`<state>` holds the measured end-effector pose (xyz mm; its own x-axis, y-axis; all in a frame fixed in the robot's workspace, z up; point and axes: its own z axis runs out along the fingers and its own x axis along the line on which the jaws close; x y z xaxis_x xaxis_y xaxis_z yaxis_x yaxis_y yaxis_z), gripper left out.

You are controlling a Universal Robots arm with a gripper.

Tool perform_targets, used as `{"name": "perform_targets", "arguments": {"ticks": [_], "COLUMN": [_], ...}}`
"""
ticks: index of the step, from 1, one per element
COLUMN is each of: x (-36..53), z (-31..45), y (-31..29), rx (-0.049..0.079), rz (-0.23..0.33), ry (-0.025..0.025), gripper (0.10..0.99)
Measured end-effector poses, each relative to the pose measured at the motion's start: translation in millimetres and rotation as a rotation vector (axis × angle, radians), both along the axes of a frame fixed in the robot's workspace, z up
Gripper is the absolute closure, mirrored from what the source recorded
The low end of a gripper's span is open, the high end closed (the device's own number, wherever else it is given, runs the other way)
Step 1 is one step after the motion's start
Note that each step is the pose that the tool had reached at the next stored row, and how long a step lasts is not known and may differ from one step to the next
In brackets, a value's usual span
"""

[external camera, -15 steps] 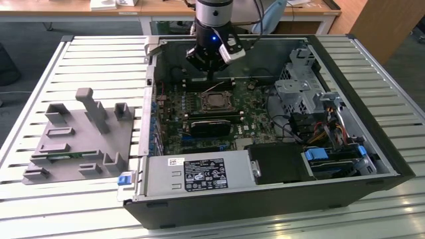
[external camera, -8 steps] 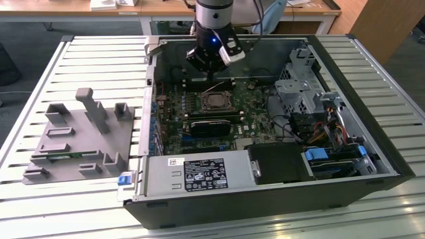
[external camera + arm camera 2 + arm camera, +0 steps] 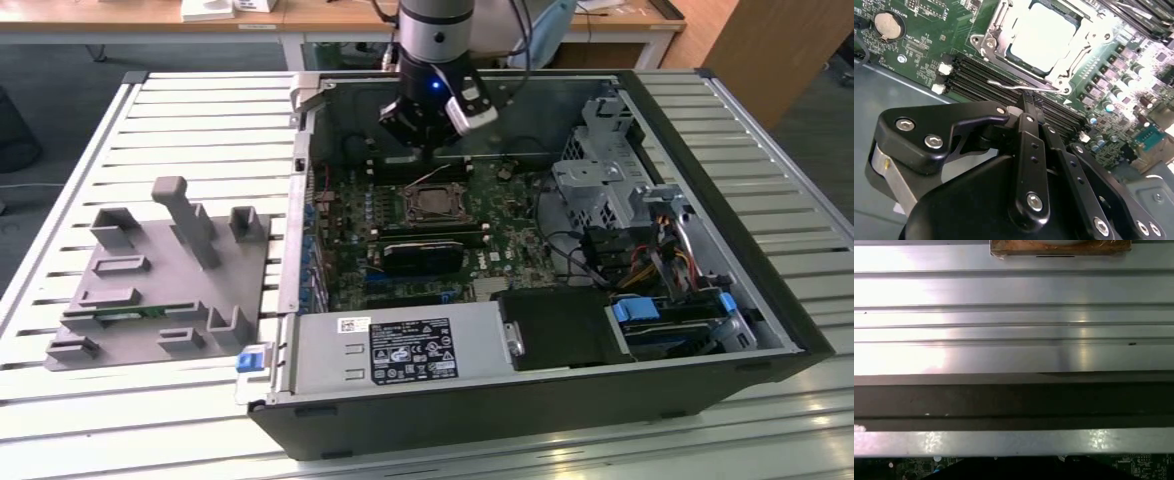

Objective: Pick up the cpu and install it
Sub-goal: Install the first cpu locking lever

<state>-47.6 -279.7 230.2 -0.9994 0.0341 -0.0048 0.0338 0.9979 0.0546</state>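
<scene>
The gripper (image 3: 1026, 102) has its jaws closed together, holding nothing, just above the memory slots (image 3: 984, 80). Beyond them the cpu (image 3: 1041, 37), a flat square with a bright silvery top, sits in the motherboard socket (image 3: 999, 42).

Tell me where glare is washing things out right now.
In the second wrist view, the cpu in its socket is blown out near white, and the board's right edge is washed too; in the first wrist view, bright patches flare on the slatted table; in the exterior view, the table slats reflect light, but the motherboard reads fine.
</scene>
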Motion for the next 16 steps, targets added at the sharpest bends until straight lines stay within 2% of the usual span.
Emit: {"name": "perform_targets", "arguments": {"ticks": [16], "x": [11.7], "z": [-9.3], "y": [2.3], "rx": [-0.002], "rz": [0.0], "ry": [0.0], "gripper": [0.98]}}
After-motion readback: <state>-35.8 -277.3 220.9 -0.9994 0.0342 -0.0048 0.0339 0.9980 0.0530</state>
